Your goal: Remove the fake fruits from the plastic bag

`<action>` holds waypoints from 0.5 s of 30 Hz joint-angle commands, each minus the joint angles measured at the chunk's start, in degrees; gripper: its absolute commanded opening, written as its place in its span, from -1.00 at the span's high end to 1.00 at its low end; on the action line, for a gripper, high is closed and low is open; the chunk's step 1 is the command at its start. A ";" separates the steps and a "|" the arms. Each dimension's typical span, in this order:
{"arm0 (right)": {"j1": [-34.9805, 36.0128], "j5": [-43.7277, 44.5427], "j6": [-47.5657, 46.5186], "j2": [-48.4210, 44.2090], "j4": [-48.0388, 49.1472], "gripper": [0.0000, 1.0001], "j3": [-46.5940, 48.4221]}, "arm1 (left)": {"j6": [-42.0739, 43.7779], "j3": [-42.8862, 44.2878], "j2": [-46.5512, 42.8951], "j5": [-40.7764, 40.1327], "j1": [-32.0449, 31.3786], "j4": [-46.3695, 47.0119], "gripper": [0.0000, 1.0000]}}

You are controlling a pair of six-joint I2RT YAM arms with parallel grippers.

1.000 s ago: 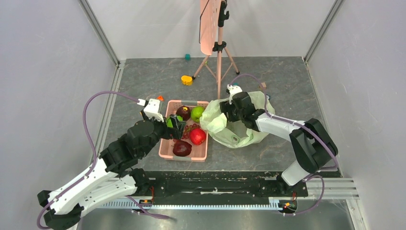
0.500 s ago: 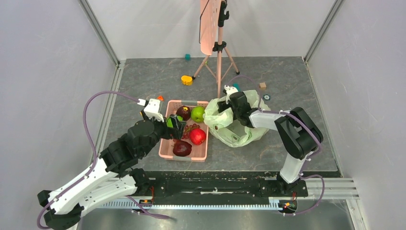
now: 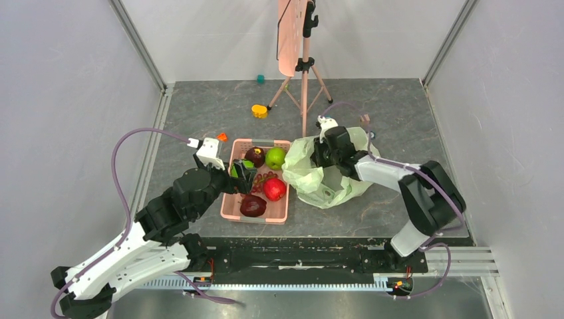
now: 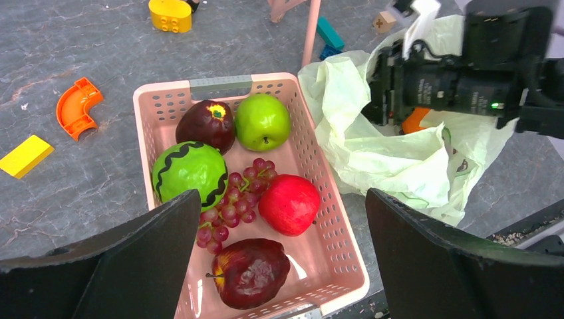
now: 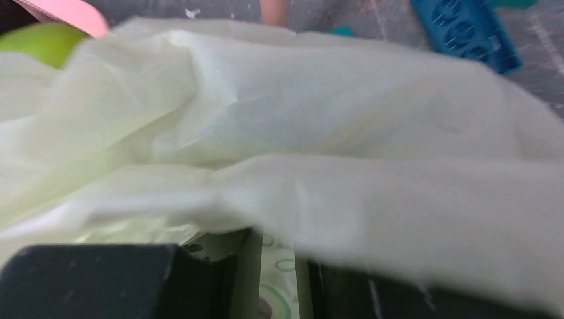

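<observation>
The pale-green plastic bag (image 3: 319, 183) lies crumpled right of the pink basket (image 3: 279, 212). My right gripper (image 3: 318, 156) sits at the bag's top left edge, and in the right wrist view its jaws (image 5: 279, 266) are part shut inside the plastic bag (image 5: 332, 133), with an empty gap between them. An orange fruit (image 4: 416, 119) shows inside the bag behind that gripper. In the basket lie a green apple (image 4: 263, 121), a red apple (image 4: 288, 205) and a green ball with a dark zigzag band (image 4: 189, 174). My left gripper (image 4: 281, 196) hangs open above the basket, holding nothing.
Two dark maroon fruits (image 4: 205, 124) (image 4: 251, 272) and purple grapes (image 4: 233, 203) share the basket. A tripod with a pink board (image 3: 304, 66) stands behind the bag. Toy blocks lie around: yellow (image 3: 259, 111), teal (image 3: 261, 79), an orange curve (image 4: 76, 106), blue (image 5: 465, 30).
My right gripper's jaws have nearly closed inside the bag, after the arm swung left and back right. The bag's rim shifted with it. The left arm barely moved.
</observation>
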 commanded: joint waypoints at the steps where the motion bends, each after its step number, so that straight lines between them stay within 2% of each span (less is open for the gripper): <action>1: -0.11 3.69 -0.78 -8.54 -2.71 0.55 -0.54 | 1.49 0.02 0.18 -0.24 0.17 1.06 -0.99; 10: -0.11 7.70 -1.18 -19.17 -9.56 0.55 -1.61 | 1.49 0.06 1.02 0.45 0.17 1.64 -0.99; 15: -0.13 6.59 -2.41 -19.21 -11.56 0.46 -1.08 | 1.54 -0.03 1.39 0.94 0.17 2.20 -0.99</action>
